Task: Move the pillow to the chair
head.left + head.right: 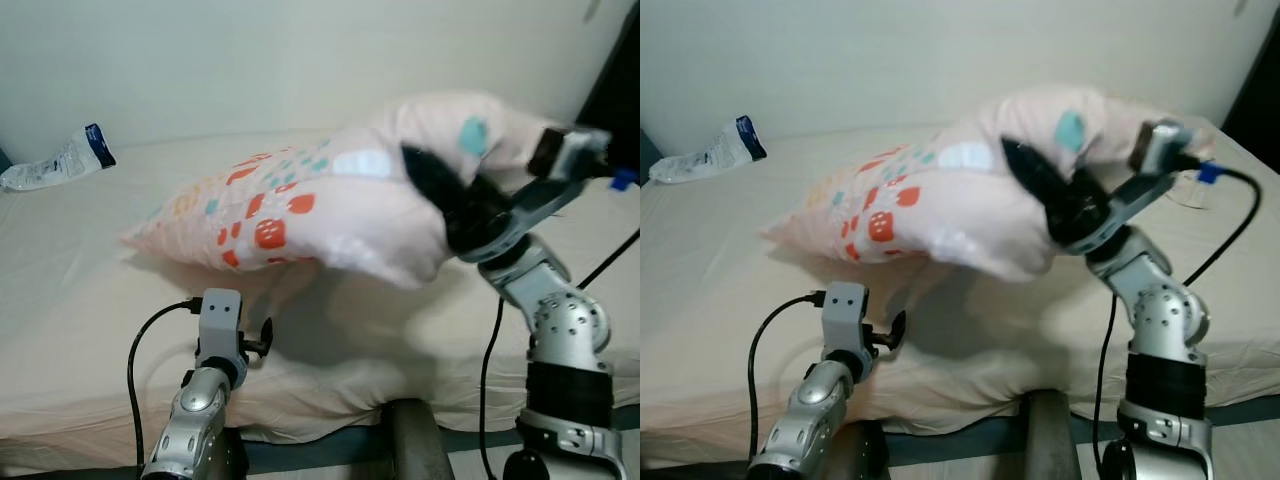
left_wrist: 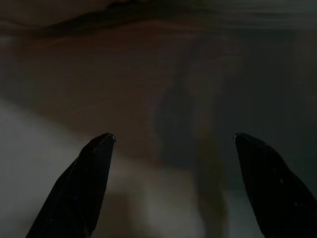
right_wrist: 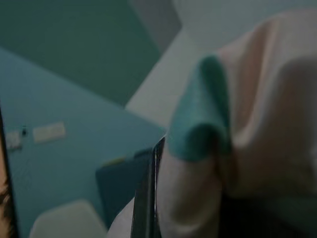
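Pillow [image 1: 300,205]: lifted above the bed [image 1: 80,300], toward its right edge. Right claw [image 1: 435,185]: clamped on one end only. Left claw [image 2: 173,144]: spread, empty, at near edge. Risk: the unsupported far end sags; fabric may slip out during carrying.

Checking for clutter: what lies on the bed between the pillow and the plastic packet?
Bare sheet between pillow and plastic packet on the bed, in both eye views.

The right claw [image 1: 1040,195] sinks into the blurred pillow [image 1: 940,200] (fingertips hidden, probably pinching fabric)
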You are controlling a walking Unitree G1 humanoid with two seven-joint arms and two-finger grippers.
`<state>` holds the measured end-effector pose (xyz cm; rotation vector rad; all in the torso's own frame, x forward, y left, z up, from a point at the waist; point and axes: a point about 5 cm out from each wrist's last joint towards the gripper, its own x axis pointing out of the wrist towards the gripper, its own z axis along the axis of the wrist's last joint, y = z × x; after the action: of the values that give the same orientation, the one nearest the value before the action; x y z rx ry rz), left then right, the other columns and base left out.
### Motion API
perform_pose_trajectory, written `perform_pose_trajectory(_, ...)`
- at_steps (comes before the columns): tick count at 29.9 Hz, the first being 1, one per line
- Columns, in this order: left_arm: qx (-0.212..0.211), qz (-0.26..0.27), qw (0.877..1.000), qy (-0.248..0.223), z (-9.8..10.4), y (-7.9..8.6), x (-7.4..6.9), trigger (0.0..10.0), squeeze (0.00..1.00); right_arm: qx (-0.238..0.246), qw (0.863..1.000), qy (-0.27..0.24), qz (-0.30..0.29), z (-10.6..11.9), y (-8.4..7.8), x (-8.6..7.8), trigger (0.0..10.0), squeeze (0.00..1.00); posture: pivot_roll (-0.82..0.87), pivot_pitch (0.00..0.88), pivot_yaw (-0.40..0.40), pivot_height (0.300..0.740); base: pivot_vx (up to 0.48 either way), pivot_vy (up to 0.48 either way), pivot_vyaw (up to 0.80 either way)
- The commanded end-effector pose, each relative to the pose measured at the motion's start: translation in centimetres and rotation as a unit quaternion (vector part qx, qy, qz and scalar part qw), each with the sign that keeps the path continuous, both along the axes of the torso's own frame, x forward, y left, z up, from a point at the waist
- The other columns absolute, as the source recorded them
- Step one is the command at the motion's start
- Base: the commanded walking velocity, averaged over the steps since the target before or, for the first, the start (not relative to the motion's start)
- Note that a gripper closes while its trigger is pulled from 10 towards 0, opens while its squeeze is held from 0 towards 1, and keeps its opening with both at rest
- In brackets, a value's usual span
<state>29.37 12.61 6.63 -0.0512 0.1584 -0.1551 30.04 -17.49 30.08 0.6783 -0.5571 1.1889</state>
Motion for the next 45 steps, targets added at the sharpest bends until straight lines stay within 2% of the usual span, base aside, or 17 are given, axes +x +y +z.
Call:
perform_pose_trajectory(1,-0.004,0.0,1.0,0.004,-0.3,0.0,0.0,10.0,0.0,0.033,0.998,-0.061,-0.005,2.3,-0.7,-1.1,0.0,0.0,-0.07,0.064,0.045,0.505,0.0,0.0,0.0)
perform_pose_trajectory(6,-0.005,-0.001,1.0,-0.001,-0.2,-0.1,0.1,10.0,0.0,0.077,0.994,-0.055,-0.05,4.2,-2.3,-0.9,0.0,0.0,-0.06,0.056,0.039,0.505,0.0,0.0,0.0)
perform_pose_trajectory(8,-0.006,-0.002,1.0,-0.004,-0.1,-0.1,0.2,10.0,0.0,0.056,0.992,-0.015,-0.11,4.1,-3.2,-0.2,0.0,0.0,-0.06,0.054,0.035,0.505,0.0,0.0,0.0)
perform_pose_trajectory(9,-0.007,0.0,1.0,-0.007,-0.1,-0.1,0.3,10.0,0.0,0.04,0.984,0.037,-0.169,3.2,-3.9,1.2,0.0,0.0,-0.06,0.054,0.035,0.505,0.0,0.0,0.0)
perform_pose_trajectory(10,-0.007,0.0,1.0,-0.007,-0.1,-0.1,0.3,10.0,0.0,0.04,0.984,0.037,-0.169,3.2,-3.9,1.2,0.0,0.0,-0.06,0.054,0.035,0.505,0.0,0.0,0.0)
perform_pose_trajectory(11,-0.008,0.001,1.0,-0.008,0.0,-0.1,0.4,10.0,0.0,0.03,0.972,0.084,-0.217,2.2,-4.5,2.3,0.0,0.0,-0.07,0.052,0.031,0.505,0.0,0.0,0.0)
perform_pose_trajectory(12,-0.008,0.001,1.0,-0.008,0.0,-0.1,0.4,10.0,0.0,0.03,0.972,0.084,-0.217,2.2,-4.5,2.3,0.0,0.0,-0.07,0.052,0.031,0.505,0.0,0.0,0.0)
perform_pose_trajectory(14,-0.009,0.003,1.0,-0.011,0.1,-0.1,0.5,10.0,0.0,0.014,0.947,0.15,-0.284,-0.1,-5.8,3.6,0.0,0.0,-0.07,0.053,0.029,0.505,0.0,0.0,0.0)
perform_pose_trajectory(17,-0.023,0.012,0.999,-0.028,1.1,0.3,0.9,10.0,0.0,-0.005,0.928,0.191,-0.32,-3.0,-6.5,3.3,0.0,0.0,-0.07,0.05,0.033,0.505,0.0,0.0,0.0)
perform_pose_trajectory(19,-0.031,0.015,0.999,-0.033,1.5,0.3,1.1,10.0,0.0,-0.002,0.927,0.193,-0.323,-3.1,-6.7,3.3,0.0,0.0,-0.07,0.05,0.033,0.509,0.0,0.0,0.0)
perform_pose_trajectory(20,-0.044,0.017,0.997,-0.054,2.9,0.2,1.6,10.0,0.0,0.001,0.928,0.195,-0.318,-3.3,-6.6,3.1,0.0,0.0,-0.07,0.049,0.037,0.518,0.0,0.0,0.0)
perform_pose_trajectory(27,-0.051,0.019,0.993,-0.103,5.8,0.1,2.8,10.0,0.0,-0.002,0.926,0.197,-0.323,-3.3,-6.3,3.5,0.0,0.0,-0.07,0.044,0.041,0.54,0.0,0.0,0.0)
perform_pose_trajectory(30,-0.049,0.033,0.99,-0.126,7.1,0.5,3.1,10.0,0.0,-0.029,0.92,0.212,-0.328,-4.5,-5.5,3.8,0.0,0.0,-0.07,0.04,0.043,0.558,0.0,0.0,0.0)
perform_pose_trajectory(35,-0.02,0.055,0.99,-0.13,7.2,1.3,2.9,10.0,0.0,-0.1,0.902,0.253,-0.335,-8.2,-3.8,3.8,0.0,0.0,-0.07,0.042,0.04,0.585,0.0,0.0,0.0)
perform_pose_trajectory(39,-0.01,0.058,0.99,-0.128,7.1,1.5,2.9,10.0,0.0,-0.111,0.897,0.265,-0.335,-9.2,-3.5,3.6,0.0,0.0,-0.07,0.042,0.04,0.594,0.0,0.0,0.0)
perform_pose_trajectory(41,0.006,0.063,0.991,-0.117,6.3,2.2,2.0,10.0,0.0,-0.135,0.892,0.283,-0.325,-11.3,-2.4,2.7,0.0,0.0,-0.06,0.046,0.04,0.608,0.0,0.0,0.0)
perform_pose_trajectory(45,0.014,0.065,0.992,-0.108,5.8,2.7,1.3,10.0,0.0,-0.15,0.89,0.295,-0.314,-12.7,-1.5,1.7,0.0,0.0,-0.06,0.056,0.042,0.621,0.0,0.0,0.0)
